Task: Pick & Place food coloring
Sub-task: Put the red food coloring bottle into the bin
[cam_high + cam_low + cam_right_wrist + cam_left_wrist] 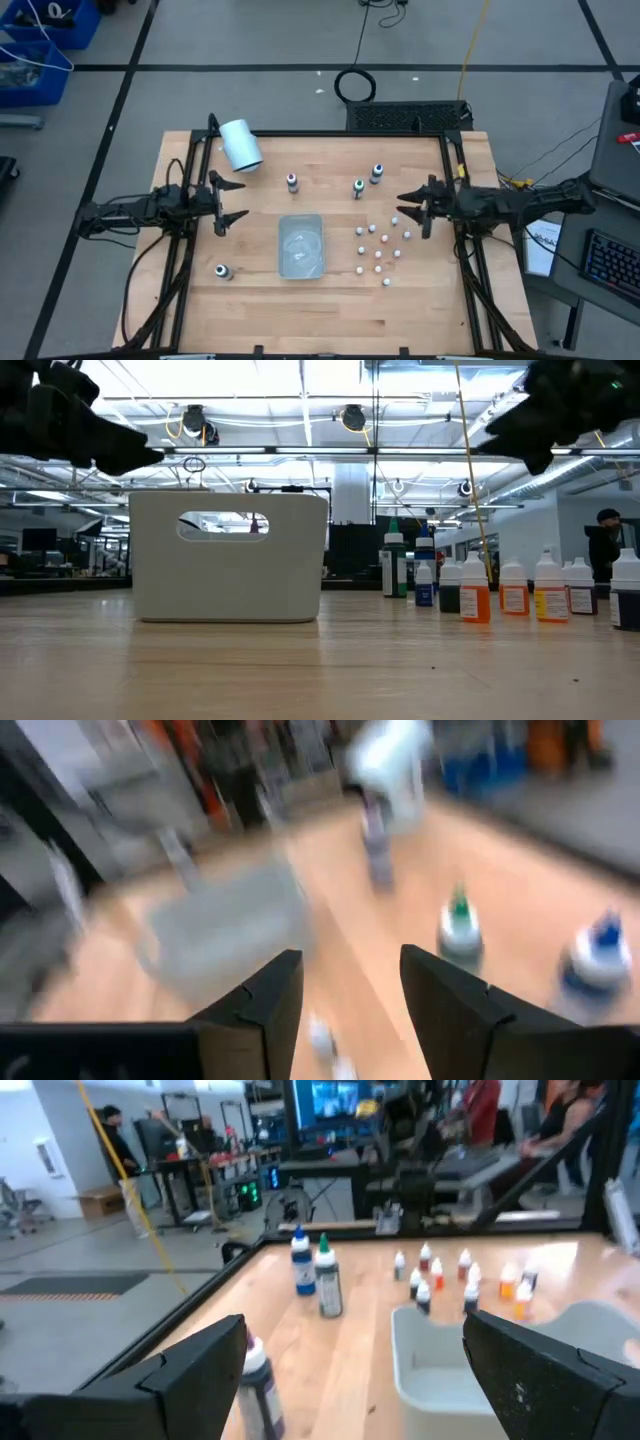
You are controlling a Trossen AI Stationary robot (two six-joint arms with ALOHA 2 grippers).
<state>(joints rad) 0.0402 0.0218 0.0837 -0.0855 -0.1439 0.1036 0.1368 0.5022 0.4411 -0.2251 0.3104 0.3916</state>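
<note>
While both tools (222, 203) (412, 207) gape empty, tray (301, 245) separates them; cylinder (240, 145) lies behind.

Table centre is occupied by the light grey tray (300, 246); the ground just right of it is crowded by clustered food coloring bottles (380, 243). Open wood (260, 310) is left along the near edge. The far-left corner is blocked by a white cylinder (240, 145).

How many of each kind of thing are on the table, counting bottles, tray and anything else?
Larger capped bottles: 4
Small bottles in the cluster: about 11, too tiny to count for sure
Light grey tray: 1
White cylinder: 1
Total: about 17
</note>
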